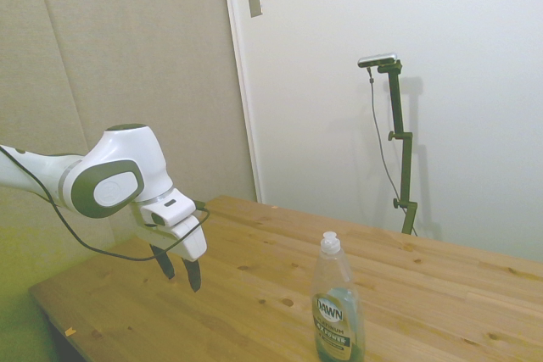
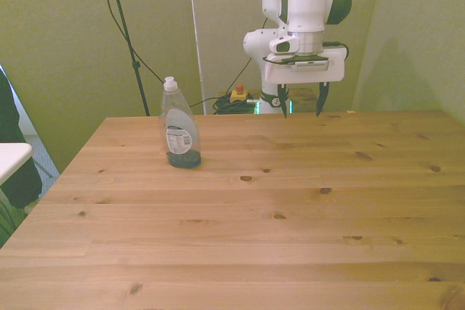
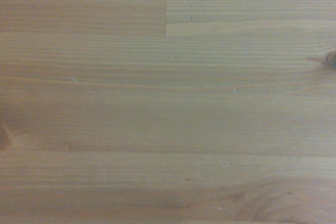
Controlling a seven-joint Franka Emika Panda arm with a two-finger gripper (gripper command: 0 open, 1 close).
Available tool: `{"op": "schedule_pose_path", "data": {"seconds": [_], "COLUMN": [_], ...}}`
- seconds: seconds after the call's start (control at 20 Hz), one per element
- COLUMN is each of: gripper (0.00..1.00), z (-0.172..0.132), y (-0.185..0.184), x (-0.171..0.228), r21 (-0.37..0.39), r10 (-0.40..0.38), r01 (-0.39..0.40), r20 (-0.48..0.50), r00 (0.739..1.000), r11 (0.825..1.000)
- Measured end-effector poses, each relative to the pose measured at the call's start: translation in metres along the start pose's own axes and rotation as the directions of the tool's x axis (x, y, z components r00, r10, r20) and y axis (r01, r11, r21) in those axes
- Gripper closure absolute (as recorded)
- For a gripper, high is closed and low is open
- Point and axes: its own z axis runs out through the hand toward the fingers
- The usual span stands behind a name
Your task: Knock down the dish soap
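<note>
The dish soap point(image 1: 337, 309) is a slim clear bottle with greyish-green liquid, a white cap and a gold-brown Dawn label. It stands upright on the wooden table point(image 1: 254, 311). In the front view the dish soap point(image 2: 179, 128) is at the left, near the table's far edge. My gripper point(image 2: 301, 104) hangs open above the far edge, well to the front view's right of the bottle, with nothing between its fingers. From the side my gripper point(image 1: 181, 268) hovers a little above the wood, far from the bottle. The wrist view holds only bare wood point(image 3: 168, 103).
A white surface point(image 2: 11, 157) and a dark shape sit beyond the table's edge at the front view's left. Cables and a small red and yellow device point(image 2: 237, 94) lie by the arm's base behind the table. A wall stands close behind the arm.
</note>
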Motion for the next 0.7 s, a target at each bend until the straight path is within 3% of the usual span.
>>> {"op": "schedule_pose_path", "data": {"seconds": [0.1,0.15,0.4,0.7], "gripper": [0.00,1.00,1.00,1.00], "z": [-0.001,-0.001,-0.012,-0.023], "y": [0.000,0.001,0.027,0.085], "x": [0.001,0.003,0.034,0.088], "r21": [0.002,0.001,0.000,-0.042], "r10": [0.002,0.003,0.063,0.141], "r01": [-0.002,-0.003,-0.063,-0.146], "r20": [-0.002,-0.006,-0.041,-0.095], "r00": [1.000,1.000,0.997,0.985], "r11": [1.000,1.000,0.998,0.988]}}
